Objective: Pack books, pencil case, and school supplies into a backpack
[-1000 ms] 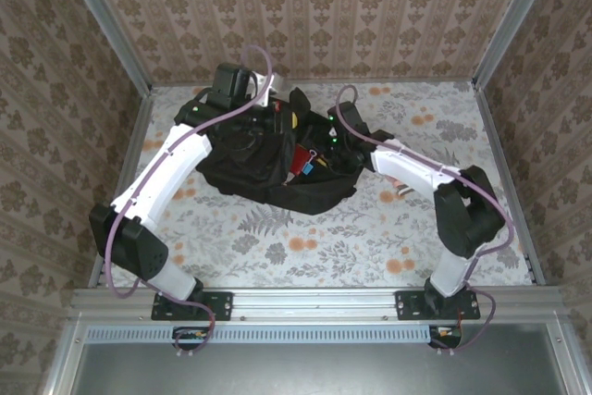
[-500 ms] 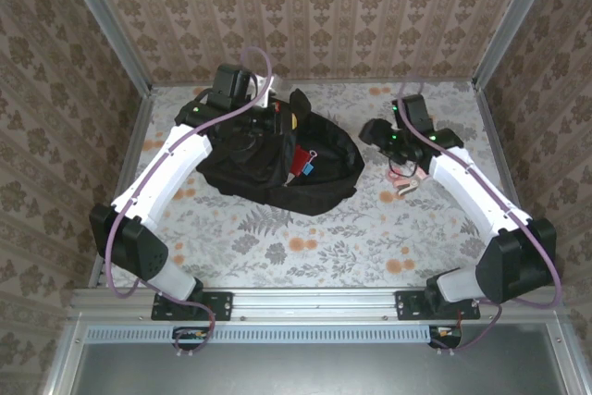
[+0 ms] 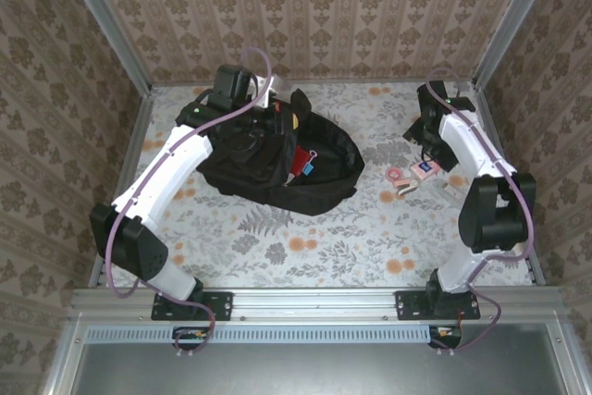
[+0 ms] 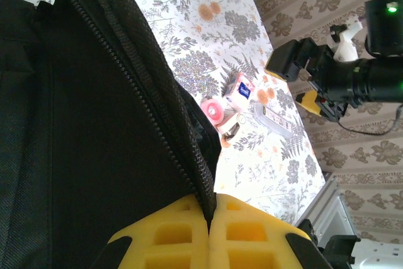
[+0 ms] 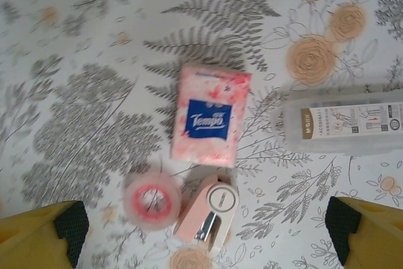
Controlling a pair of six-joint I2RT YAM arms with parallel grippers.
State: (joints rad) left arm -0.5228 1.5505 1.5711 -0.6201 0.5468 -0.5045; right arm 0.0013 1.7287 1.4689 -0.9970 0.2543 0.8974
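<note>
1. The left arm (image 3: 162, 178) reaches from the near left corner to the far left side of the table (image 3: 277, 247).
2. The left gripper (image 4: 210, 218) is clenched. In the left wrist view its two yellow pads (image 4: 167, 237) press together on the zip edge of the backpack (image 3: 324, 182), so it is grasping the rim of the bag.
3. The black backpack lies in the far left half of the table with its mouth open upward and toward the right.
4. Inside the mouth I see a flat red thing (image 3: 298, 156) and a small blue clip (image 3: 306, 171) touching it. I cannot tell if the red thing is a book.
5. To the right of the backpack, well apart from it, four small things lie near each other on the table:
   - a pink tape roll (image 5: 151, 200);
   - a pink stapler (image 5: 211, 209), just beside the roll;
   - a pink Tempo tissue pack (image 5: 211, 116), beyond these two in the right wrist view;
   - a clear plastic case (image 5: 343, 121), to the right of the pack.
6. The right gripper (image 5: 206, 223) hangs above this group. Its fingers (image 5: 38, 234) stand wide apart, released, with nothing held.
</note>
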